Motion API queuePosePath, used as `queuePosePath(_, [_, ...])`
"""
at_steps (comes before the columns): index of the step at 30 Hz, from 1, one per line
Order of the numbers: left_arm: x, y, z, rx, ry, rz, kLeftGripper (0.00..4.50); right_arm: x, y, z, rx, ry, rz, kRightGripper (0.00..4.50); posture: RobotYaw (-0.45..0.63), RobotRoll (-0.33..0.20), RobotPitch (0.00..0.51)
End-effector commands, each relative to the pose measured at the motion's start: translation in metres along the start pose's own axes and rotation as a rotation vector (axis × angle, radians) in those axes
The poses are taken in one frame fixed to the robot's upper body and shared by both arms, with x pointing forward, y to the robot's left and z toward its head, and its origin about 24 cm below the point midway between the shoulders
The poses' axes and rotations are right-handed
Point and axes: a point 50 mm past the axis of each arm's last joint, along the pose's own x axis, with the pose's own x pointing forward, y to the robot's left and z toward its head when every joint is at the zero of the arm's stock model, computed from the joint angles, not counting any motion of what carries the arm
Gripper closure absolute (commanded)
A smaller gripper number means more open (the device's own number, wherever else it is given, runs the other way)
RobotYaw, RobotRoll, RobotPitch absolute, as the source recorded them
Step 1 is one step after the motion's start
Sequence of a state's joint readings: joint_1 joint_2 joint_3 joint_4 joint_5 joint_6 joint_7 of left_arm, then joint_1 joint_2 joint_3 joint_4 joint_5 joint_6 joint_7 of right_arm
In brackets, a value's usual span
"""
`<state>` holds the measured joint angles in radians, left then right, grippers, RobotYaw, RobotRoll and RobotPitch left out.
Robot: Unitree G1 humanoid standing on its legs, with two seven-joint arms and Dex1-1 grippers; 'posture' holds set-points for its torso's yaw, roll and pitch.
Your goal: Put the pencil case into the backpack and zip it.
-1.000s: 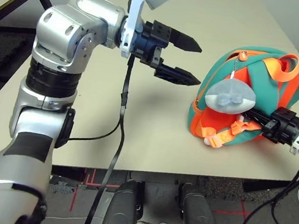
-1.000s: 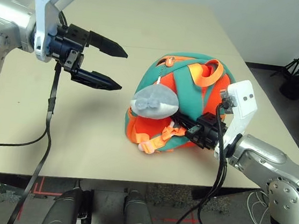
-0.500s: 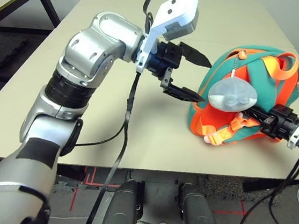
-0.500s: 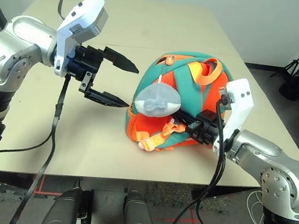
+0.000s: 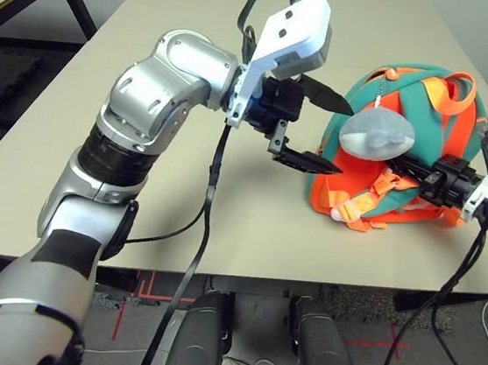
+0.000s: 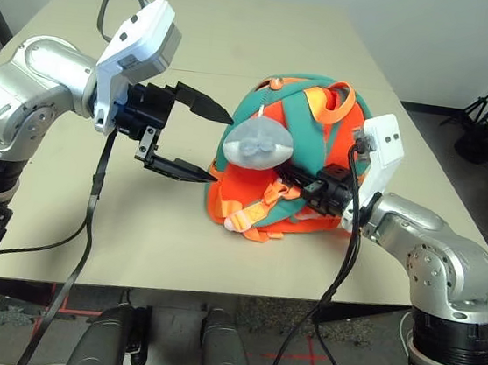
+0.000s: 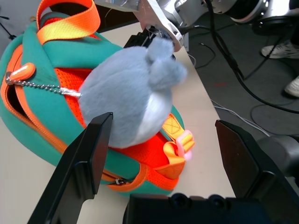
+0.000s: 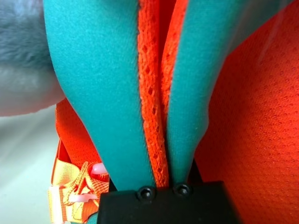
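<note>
The fingertips of the right gripper (image 6: 293,176) are hidden in the folds of the backpack (image 6: 321,125), and the plush charm (image 8: 23,56) beside this gripper is cut off by the edge of the right wrist view.

A pale beige table (image 5: 221,233) with a straight near edge stretches away toward the far wall, a thin seam crossing its far part. The backpack (image 6: 299,136), teal and orange, rests directly on it, right of the middle and toward the near edge.
</note>
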<state>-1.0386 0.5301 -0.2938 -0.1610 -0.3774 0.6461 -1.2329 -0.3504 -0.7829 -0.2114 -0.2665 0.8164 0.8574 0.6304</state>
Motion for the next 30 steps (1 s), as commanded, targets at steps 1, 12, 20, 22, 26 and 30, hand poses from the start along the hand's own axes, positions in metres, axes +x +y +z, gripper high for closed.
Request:
queuePosePath(1, [0.012, -0.003, -0.004, 0.052, 0.024, 0.033, 0.00, 0.005, 0.000, -0.007, 0.012, 0.021, 0.001, 4.31, -0.05, 0.000, 0.160])
queuePosePath(12, [0.027, 0.013, -0.006, 0.147, 0.020, 0.211, 0.00, 0.000, 0.005, -0.007, 0.025, 0.012, -0.008, 4.31, -0.08, 0.000, 0.171])
queuePosePath(20, [0.031, 0.012, -0.008, 0.104, -0.006, 0.238, 0.40, -0.003, 0.007, -0.007, 0.031, 0.007, -0.025, 4.31, -0.09, 0.000, 0.171])
queuePosePath(22, [0.032, 0.010, -0.009, 0.096, -0.010, 0.228, 0.94, -0.003, 0.007, -0.008, 0.033, 0.007, -0.028, 4.31, -0.09, 0.000, 0.171])
queuePosePath(26, [0.033, 0.004, -0.010, 0.079, -0.010, 0.200, 2.31, -0.002, 0.008, -0.008, 0.036, 0.004, -0.029, 4.31, -0.09, 0.000, 0.168])
queuePosePath(30, [0.030, 0.004, -0.006, 0.047, -0.045, 0.210, 3.54, -0.002, 0.007, -0.009, 0.038, 0.002, -0.032, 4.31, -0.08, 0.000, 0.165])
